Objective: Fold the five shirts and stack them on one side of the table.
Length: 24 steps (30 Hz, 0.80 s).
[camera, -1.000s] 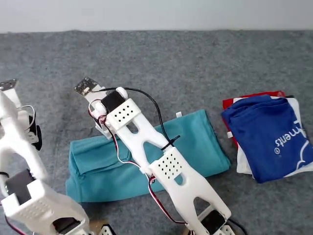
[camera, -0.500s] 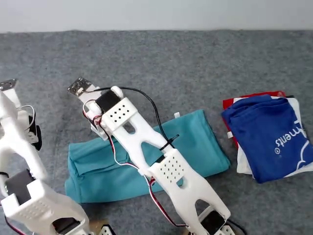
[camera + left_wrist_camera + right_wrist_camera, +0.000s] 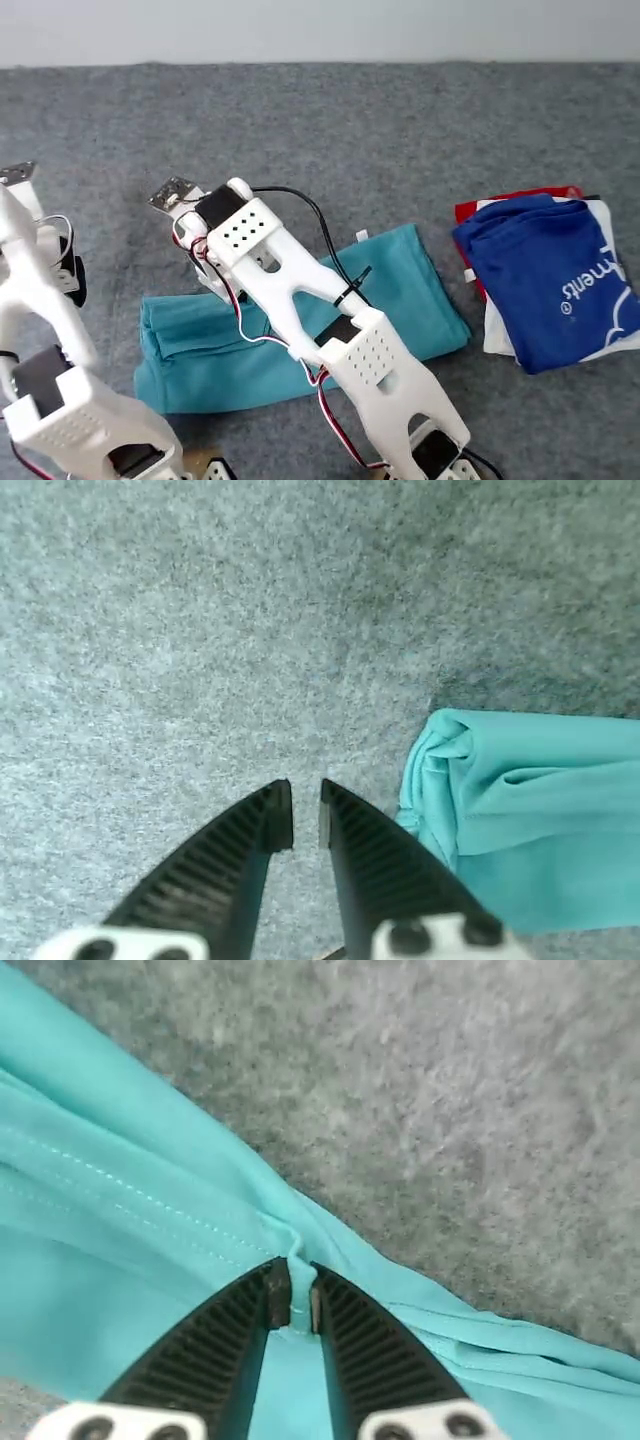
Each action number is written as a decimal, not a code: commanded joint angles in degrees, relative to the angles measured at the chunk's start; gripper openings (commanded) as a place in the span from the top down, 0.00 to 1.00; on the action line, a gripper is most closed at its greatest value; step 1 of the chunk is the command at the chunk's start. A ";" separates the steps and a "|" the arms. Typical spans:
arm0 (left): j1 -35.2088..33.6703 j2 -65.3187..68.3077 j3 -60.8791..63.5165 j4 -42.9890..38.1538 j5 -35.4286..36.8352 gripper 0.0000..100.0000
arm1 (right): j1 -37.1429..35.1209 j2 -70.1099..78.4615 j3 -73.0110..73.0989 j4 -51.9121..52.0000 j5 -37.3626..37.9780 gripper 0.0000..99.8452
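Fingers (image 3: 230, 1330) of right gripper (image 3: 292, 1300) are pinching the teal shirt (image 3: 400, 290) by its edge, on the table (image 3: 400, 130) | left gripper (image 3: 306, 815) is hovering closed and empty | step: folding, likely the last shirt | next: carrying the edge across squarely, then onto the pile (image 3: 545, 290)

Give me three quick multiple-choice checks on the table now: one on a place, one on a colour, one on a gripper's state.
1. In the high view, the stack of folded shirts lies: A) at the right edge B) at the left edge C) mid-table.
2. The stack's top shirt is: A) red B) blue C) white.
3. The right gripper is: A) open over bare mat B) shut on the teal shirt C) shut on nothing.
Answers: 1 A, it sits right of the teal shirt; 2 B, the blue shirt lies uppermost; 3 B, it pinches a teal fold.
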State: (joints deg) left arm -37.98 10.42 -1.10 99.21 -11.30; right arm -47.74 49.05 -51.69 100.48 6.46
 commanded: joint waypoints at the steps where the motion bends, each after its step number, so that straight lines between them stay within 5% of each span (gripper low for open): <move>1: 1.76 -2.02 -1.01 1.14 0.62 0.94 | -0.13 -4.62 -3.60 2.24 0.62 0.99; 8: 7.47 -2.02 1.98 1.14 0.44 0.94 | -0.13 -4.35 -13.45 2.33 0.62 0.99; 24: 7.30 -2.02 1.98 1.14 0.44 0.94 | 0.04 -4.62 -2.90 2.51 2.64 0.99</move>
State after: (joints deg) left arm -31.12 10.42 1.01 99.21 -11.21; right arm -47.65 49.05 -54.77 100.57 8.48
